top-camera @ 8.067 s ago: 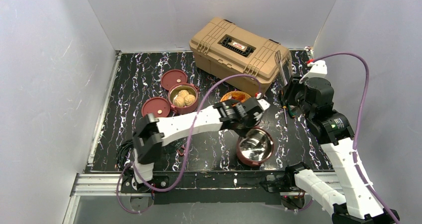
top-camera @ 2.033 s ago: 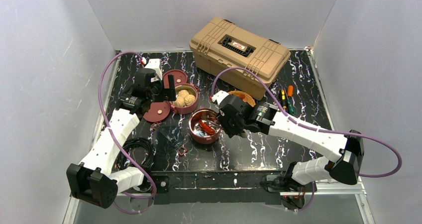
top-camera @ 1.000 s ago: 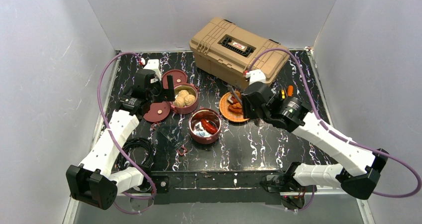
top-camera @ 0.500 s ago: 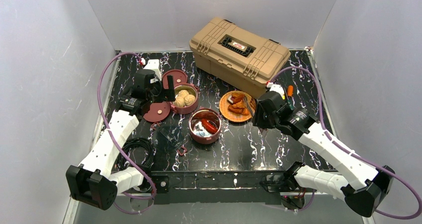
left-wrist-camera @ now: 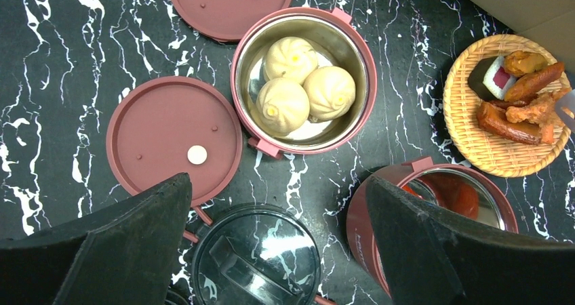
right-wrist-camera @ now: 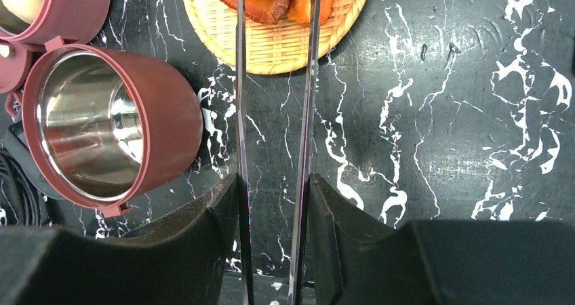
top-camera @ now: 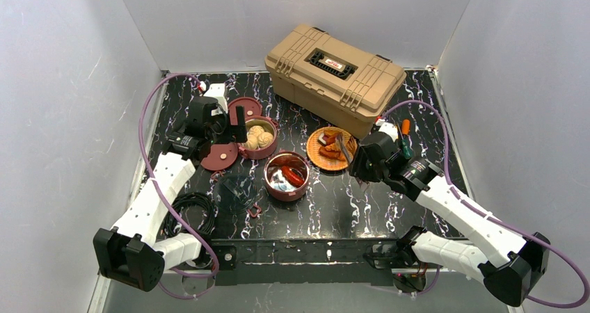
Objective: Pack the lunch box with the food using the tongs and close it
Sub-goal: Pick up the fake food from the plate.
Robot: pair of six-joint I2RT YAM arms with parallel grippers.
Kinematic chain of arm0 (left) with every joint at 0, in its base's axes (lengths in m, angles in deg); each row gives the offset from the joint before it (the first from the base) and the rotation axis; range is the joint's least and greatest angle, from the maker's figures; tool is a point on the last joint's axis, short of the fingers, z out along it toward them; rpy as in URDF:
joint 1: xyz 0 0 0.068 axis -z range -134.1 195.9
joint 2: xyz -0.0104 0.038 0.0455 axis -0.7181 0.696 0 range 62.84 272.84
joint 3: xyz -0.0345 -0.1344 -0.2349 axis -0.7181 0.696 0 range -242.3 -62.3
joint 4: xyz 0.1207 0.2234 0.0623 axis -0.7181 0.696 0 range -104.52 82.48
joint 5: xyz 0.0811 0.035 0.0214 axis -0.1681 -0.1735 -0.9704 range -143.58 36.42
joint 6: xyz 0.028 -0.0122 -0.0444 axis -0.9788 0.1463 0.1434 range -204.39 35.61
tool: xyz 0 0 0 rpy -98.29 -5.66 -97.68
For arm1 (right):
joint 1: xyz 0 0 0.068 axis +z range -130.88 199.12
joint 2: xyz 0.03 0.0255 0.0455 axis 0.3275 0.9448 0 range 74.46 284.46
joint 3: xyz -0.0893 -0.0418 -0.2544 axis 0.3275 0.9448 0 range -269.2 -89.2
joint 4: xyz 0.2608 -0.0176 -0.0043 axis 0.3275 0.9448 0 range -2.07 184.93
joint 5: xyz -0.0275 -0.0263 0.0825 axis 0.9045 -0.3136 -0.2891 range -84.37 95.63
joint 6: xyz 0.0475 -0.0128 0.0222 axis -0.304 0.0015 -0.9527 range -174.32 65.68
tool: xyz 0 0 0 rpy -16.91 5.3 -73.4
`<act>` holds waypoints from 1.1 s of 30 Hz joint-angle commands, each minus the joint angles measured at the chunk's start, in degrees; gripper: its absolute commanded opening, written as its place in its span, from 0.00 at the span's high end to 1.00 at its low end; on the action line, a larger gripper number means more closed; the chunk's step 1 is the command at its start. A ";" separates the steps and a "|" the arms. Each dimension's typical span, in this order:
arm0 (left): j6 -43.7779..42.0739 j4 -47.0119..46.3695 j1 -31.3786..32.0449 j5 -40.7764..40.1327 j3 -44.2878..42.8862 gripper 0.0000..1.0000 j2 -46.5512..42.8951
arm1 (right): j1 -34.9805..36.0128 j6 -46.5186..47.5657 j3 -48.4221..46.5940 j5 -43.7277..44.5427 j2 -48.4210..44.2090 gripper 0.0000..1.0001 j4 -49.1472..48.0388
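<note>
The lunch box lies apart in pieces. One maroon bowl (left-wrist-camera: 304, 81) holds three beige buns (left-wrist-camera: 298, 81). A second bowl (top-camera: 286, 176) nearer the front holds a red chunk. Two flat maroon lids (left-wrist-camera: 175, 139) (left-wrist-camera: 230, 3) lie beside the bun bowl. More orange and red food (left-wrist-camera: 519, 105) sits on a woven plate (top-camera: 332, 161). My right gripper (right-wrist-camera: 271, 190) holds the thin tongs (right-wrist-camera: 241, 115). The tongs' two arms stand slightly apart, and their tips reach over the plate's food. My left gripper (left-wrist-camera: 276, 190) hangs open above the lids and the bun bowl, holding nothing.
A big tan toolbox (top-camera: 334, 73) stands at the back, just behind the plate. Screwdrivers (top-camera: 403, 138) lie right of my right wrist. A dark see-through lid (left-wrist-camera: 258, 257) lies under my left gripper, and cables (top-camera: 188, 215) coil at the front left.
My right arm has moved to the left and nearer the front, so the tongs' tips now sit over the plate; the tongs' arms have spread slightly. The left arm has moved back to the left, and its gripper has opened.
</note>
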 commanded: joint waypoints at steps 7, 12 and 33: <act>0.27 1.14 -0.24 1.91 -1.29 0.02 1.17 | -0.42 -2.06 1.37 2.00 -0.29 0.52 -4.09; 0.08 1.37 -0.22 3.32 -1.56 0.02 2.22 | -0.47 -2.03 1.85 2.65 0.06 0.52 -4.04; 0.34 2.17 -0.27 4.56 -2.20 0.02 4.17 | -0.51 -3.27 6.29 0.58 -1.38 0.51 -9.23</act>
